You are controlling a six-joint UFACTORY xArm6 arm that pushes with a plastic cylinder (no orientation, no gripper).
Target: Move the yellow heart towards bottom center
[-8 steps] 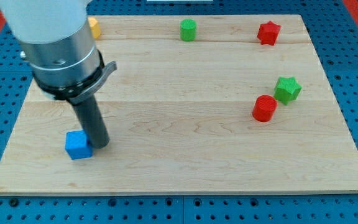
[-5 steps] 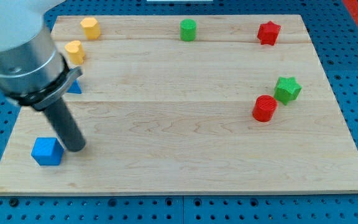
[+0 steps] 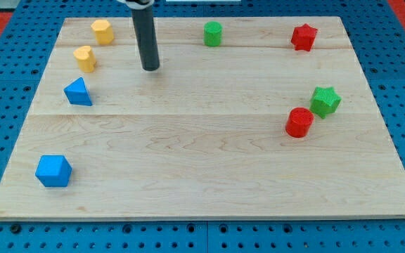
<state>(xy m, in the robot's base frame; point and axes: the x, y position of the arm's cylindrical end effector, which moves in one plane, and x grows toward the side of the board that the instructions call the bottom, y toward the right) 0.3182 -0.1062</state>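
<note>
The yellow heart (image 3: 85,58) lies near the board's upper left. A yellow hexagon block (image 3: 102,31) sits above it by the top edge. My tip (image 3: 150,68) rests on the board to the right of the yellow heart, well apart from it, with the dark rod rising to the view's top. A blue triangle block (image 3: 78,92) lies below the heart. A blue cube (image 3: 53,171) sits at the lower left.
A green cylinder (image 3: 213,33) and a red star (image 3: 304,36) stand along the top edge. A green star (image 3: 325,101) and a red cylinder (image 3: 299,122) sit together at the right. The wooden board (image 3: 209,169) lies on a blue pegboard.
The rod has moved from beside the blue cube at the lower left up to the upper left-centre. The blue cube was pushed left and now rests alone.
</note>
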